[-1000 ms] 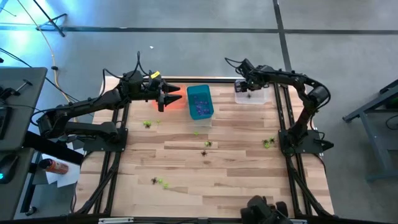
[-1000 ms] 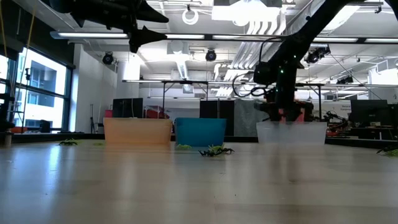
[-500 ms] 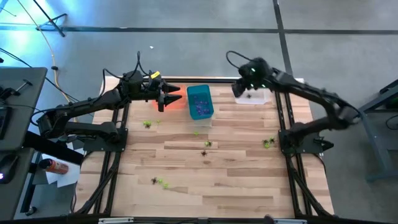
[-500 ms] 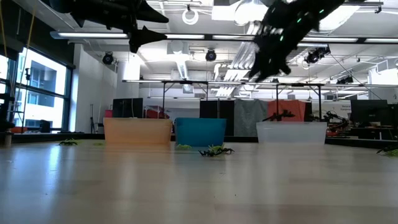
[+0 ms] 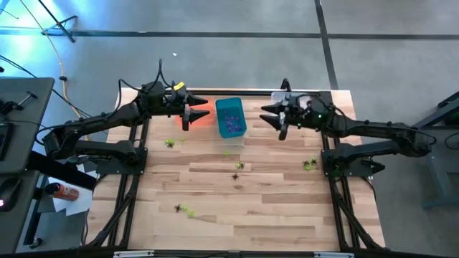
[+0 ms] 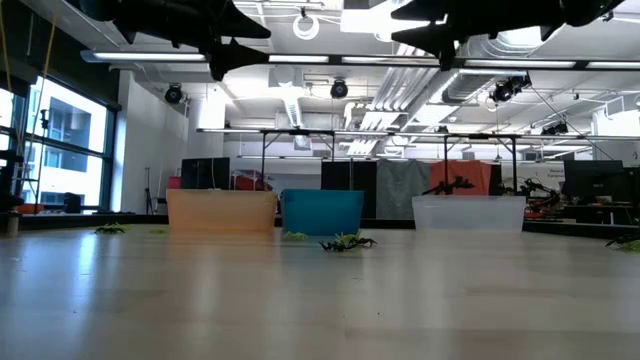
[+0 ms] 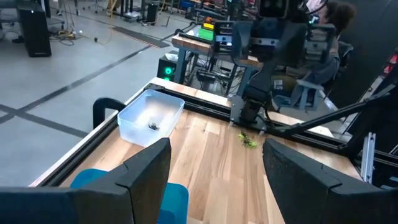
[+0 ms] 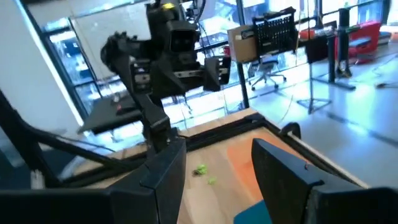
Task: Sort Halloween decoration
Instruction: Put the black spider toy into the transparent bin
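Small Halloween decoration pieces lie scattered on the wooden table: green ones and black ones. Purple ones fill the teal bin. One black piece lies in the clear bin. My left gripper hangs open above the orange bin, pointing toward the table's right. My right gripper is open and level in the air between the teal bin and the clear bin, pointing toward the table's left. Neither gripper has anything between its fingers.
The three bins stand in a row along the far edge: orange, teal, clear. My right arm covers most of the clear bin from above. The table's middle and near half hold only the loose pieces. Black frame rails run along both sides of the table.
My right gripper has risen from over the clear bin and drawn back toward the near edge. It has tipped from pointing down to level, so its tips now face the table's left. The black piece stays in the clear bin.
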### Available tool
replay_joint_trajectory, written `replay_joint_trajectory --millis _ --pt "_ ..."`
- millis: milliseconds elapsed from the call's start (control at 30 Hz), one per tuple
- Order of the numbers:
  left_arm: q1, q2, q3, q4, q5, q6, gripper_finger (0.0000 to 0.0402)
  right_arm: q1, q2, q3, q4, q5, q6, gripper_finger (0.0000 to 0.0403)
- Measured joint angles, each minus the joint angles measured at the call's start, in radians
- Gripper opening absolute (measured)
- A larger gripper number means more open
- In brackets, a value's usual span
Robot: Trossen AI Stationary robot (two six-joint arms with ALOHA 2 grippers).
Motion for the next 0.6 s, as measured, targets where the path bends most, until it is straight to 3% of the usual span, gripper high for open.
replay_joint_trajectory --millis 200,600 --pt "0.0 0.0 0.0 0.0 0.002 0.01 0.0241 0.049 0.047 0.027 0.001 0.014 -0.112 0.0181" --pt "-0.007 0.0 0.0 0.0 0.019 0.0 0.0241 0.057 0.054 0.034 -0.005 0.013 -0.062 0.0181"
